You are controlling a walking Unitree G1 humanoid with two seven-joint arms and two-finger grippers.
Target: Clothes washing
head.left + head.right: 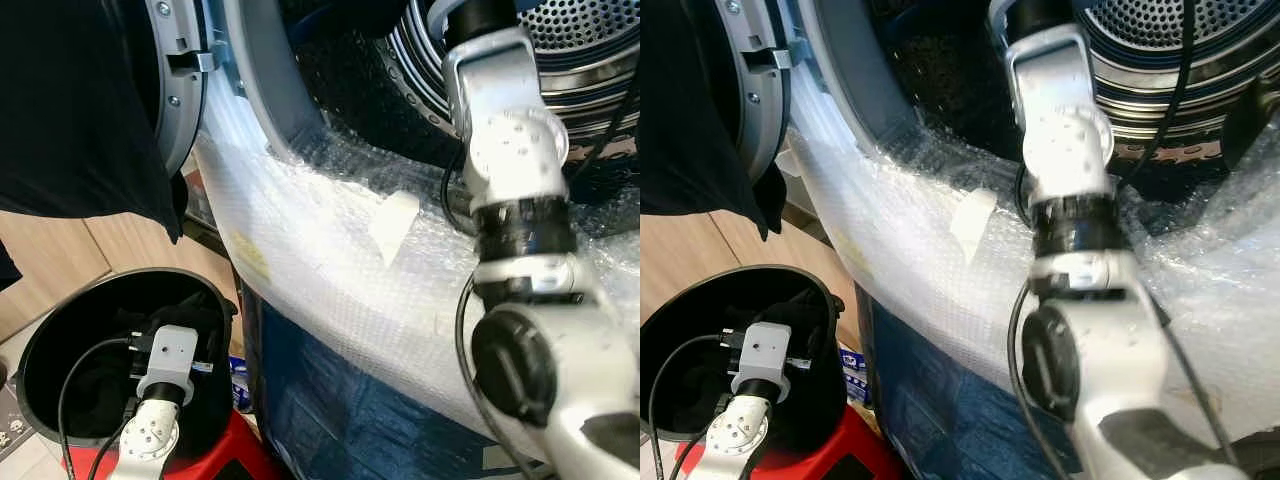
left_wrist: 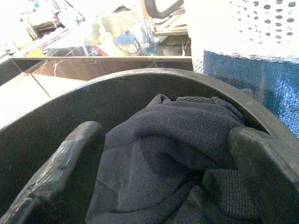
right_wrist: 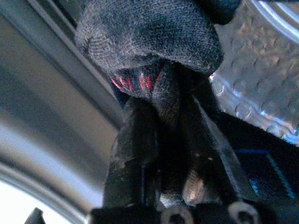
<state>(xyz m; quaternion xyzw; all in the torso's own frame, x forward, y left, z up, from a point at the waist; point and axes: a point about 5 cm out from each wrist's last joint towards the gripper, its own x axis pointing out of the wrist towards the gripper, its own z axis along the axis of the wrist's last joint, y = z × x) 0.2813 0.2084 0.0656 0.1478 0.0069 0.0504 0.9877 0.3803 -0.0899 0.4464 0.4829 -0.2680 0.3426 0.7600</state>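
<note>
— Two grippers working?

— Yes. My right gripper [image 3: 159,154] is clamped on a dark knit garment [image 3: 149,42] up at one o'clock, reaching toward the drum [image 1: 570,40] to load it. My left gripper [image 2: 159,158], at seven o'clock, is spread wide over clothes [image 2: 177,140] in the black basket [image 1: 40,350].

— Anything hidden?

— Part of the drum's inside.

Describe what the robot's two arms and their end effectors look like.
Both arms are silver-white metal with black joint bands and black cables. The right arm has a round black cap at its lower joint. The left arm ends in a pale boxy wrist block. The left end effector's fingers are long, black and scuffed.
</note>
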